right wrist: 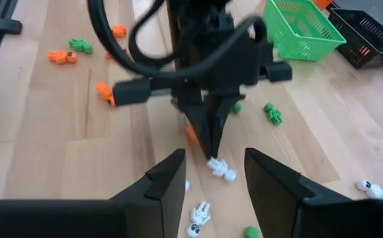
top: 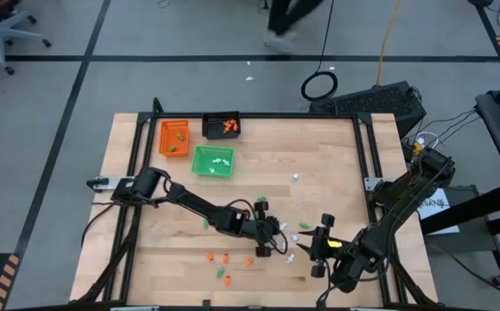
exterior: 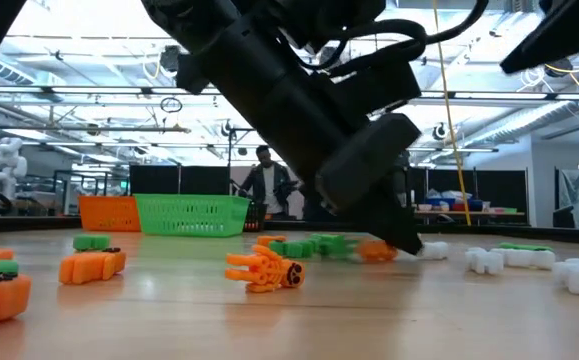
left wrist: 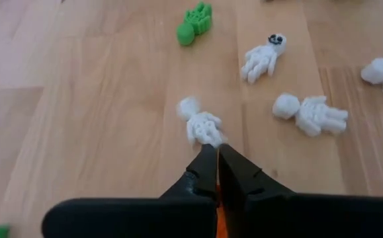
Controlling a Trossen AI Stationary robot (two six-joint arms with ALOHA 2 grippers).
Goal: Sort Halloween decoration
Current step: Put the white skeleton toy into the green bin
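Room: workshop hall with grey floor, tape lines and ceiling lights; a person (exterior: 266, 180) stands far behind the bench.
Bench: pale wooden bench (top: 327, 173) inside a black frame, seen whole from above.
Trays: orange tray (top: 174, 136), black tray (top: 222, 126) and green tray (top: 212, 161) sit close together at the far left part of the bench; small pieces lie in each.
Halloween decoration: tiny orange, green and white pieces (top: 224, 257) scattered over the near half of the bench, mostly between the two arms and along the near edge.
Left claw: left claw (left wrist: 217, 158) is down at the bench, near the middle of the near half, its jaws pressed together; a sliver of orange shows between them in the left wrist view, but what it is cannot be told.
White skeleton: a white skeleton piece (left wrist: 200, 123) lies on the bench just at the left claw's tips; whether they touch cannot be told.
Other white pieces: three more white skeletons (left wrist: 262, 57) lie near, apart from each other.
Right claw: right claw (right wrist: 214, 172) hangs just beside the left claw, fingers spread apart with nothing between them.
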